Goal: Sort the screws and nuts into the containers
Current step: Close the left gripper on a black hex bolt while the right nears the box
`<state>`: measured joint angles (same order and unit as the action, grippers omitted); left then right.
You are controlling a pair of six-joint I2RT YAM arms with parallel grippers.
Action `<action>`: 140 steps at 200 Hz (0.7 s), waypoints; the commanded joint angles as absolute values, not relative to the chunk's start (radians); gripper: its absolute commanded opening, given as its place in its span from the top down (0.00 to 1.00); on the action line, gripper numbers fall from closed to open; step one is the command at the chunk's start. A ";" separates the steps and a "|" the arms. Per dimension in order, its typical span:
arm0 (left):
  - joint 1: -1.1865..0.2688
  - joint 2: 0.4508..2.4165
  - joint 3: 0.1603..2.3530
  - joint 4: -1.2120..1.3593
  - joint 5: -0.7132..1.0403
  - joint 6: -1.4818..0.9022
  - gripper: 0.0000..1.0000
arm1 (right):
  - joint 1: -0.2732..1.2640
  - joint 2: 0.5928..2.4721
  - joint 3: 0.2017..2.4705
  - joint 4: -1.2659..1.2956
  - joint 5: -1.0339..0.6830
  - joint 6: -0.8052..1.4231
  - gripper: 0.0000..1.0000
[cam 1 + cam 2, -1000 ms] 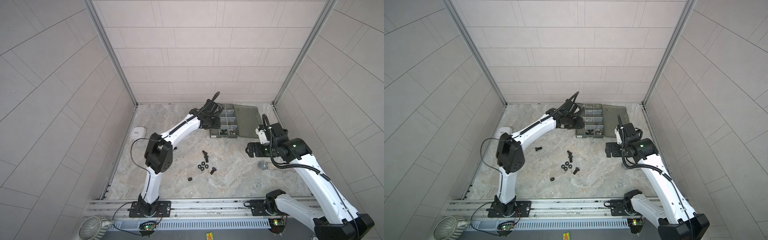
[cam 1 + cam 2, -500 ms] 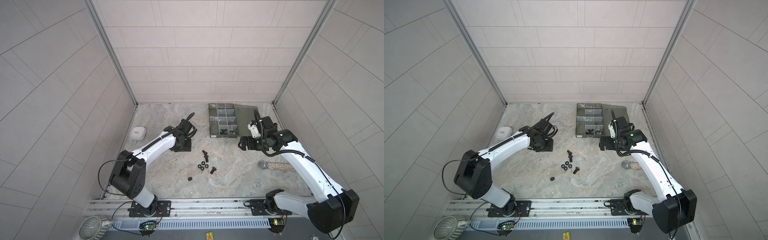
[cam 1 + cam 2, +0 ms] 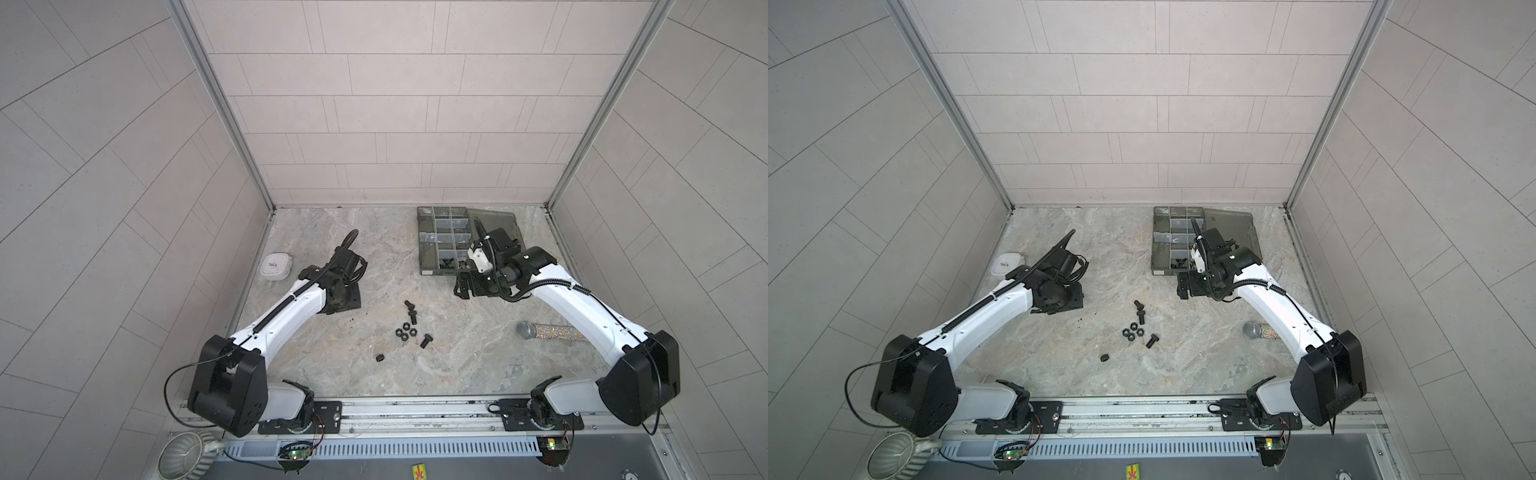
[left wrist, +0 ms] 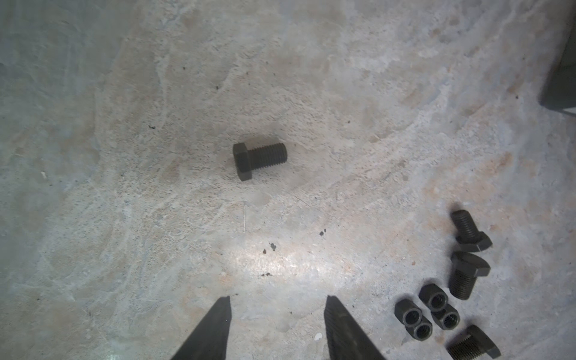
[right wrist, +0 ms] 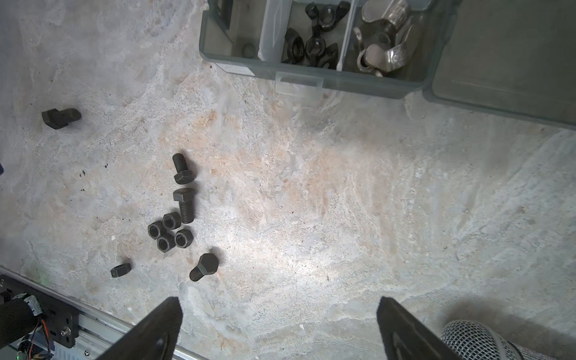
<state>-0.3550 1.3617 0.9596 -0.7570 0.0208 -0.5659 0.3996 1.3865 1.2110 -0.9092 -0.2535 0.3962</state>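
One black screw lies alone on the stone floor ahead of my left gripper, which is open and empty above it. More screws and black hex nuts lie clustered mid-floor, with a lone nut nearer the front. The smoky-grey containers box stands at the back right, lid flat open. Black wing nuts and silver wing nuts fill its near compartments. My right gripper hangs wide open and empty just in front of the box.
A microphone lies on the floor under my right arm. A small white device sits by the left wall. A ribbed mug stands beyond the front rail.
My left gripper left the box and swung left and down over the lone screw. My right gripper shifted left along the box's near edge, still wide open.
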 commanded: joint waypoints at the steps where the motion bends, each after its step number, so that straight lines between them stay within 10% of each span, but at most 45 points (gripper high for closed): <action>1: -0.317 1.402 0.960 -0.736 0.026 -0.542 0.47 | 0.410 1.391 1.259 -0.955 -0.219 0.379 0.01; 140: -0.248 1.741 1.208 -0.787 -0.023 -0.346 0.49 | 0.373 1.642 1.518 -1.059 -0.224 0.294 0.01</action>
<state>-0.2493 1.7130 1.1576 -0.7433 0.0170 -0.4618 0.3801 1.6024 1.4513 -0.9752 -0.2050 0.3351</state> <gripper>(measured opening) 0.511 0.993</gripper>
